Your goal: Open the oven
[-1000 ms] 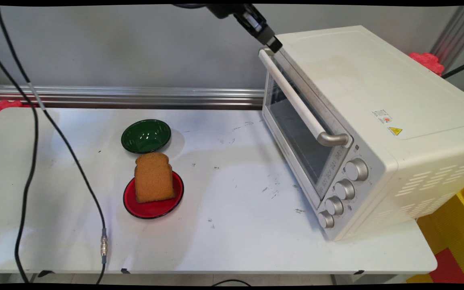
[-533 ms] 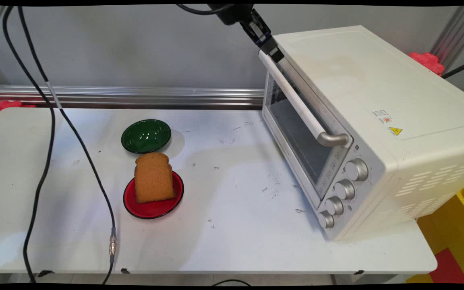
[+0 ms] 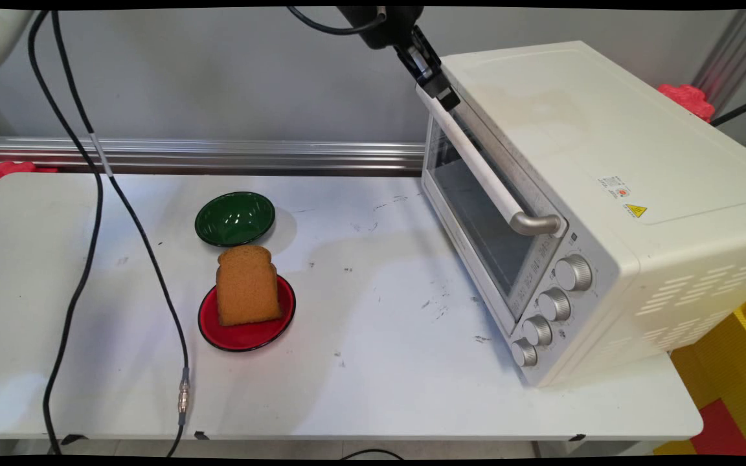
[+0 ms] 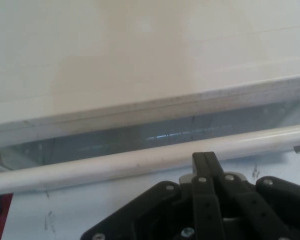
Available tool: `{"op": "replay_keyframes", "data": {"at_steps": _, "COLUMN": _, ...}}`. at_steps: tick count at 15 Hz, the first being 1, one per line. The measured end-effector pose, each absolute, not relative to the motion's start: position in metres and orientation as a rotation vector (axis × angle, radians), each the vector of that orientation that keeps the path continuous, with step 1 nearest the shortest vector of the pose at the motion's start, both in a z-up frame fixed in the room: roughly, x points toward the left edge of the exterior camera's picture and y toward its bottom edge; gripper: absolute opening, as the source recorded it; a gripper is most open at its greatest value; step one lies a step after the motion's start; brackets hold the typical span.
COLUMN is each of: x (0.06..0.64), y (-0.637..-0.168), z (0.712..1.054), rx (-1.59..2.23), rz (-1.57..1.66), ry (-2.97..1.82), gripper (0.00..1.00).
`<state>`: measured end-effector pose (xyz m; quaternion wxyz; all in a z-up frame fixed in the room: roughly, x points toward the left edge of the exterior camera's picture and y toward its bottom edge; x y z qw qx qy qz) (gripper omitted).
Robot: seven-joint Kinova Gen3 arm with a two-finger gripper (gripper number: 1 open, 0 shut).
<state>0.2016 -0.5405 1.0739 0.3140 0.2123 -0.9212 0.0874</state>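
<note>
My black gripper (image 3: 447, 100) reaches down from the top edge to the far end of the toaster oven's white bar handle (image 3: 476, 162). Its tip sits just over the handle. In the hand view the two fingers (image 4: 205, 157) are pressed together, shut on nothing, with their tip against the handle (image 4: 115, 167). The cream toaster oven (image 3: 606, 162) stands at the right of the table, and its door looks closed.
A slice of brown bread (image 3: 247, 285) stands on a red plate (image 3: 250, 333) left of centre, with an empty green bowl (image 3: 235, 218) just behind it. Black cables (image 3: 120, 213) hang over the table's left part. Four knobs (image 3: 551, 304) line the oven's near front.
The gripper has come down and slightly right, to just over the handle's far end. The hanging cables have swung to the right. The oven, bread and dishes have not moved.
</note>
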Motion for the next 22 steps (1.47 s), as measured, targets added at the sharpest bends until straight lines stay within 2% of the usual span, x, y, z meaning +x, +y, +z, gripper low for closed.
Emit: {"op": "replay_keyframes", "data": {"at_steps": 22, "x": 0.182, "y": -0.561, "z": 1.034, "rx": 0.557, "rz": 0.243, "ry": -2.395, "gripper": 0.00}}
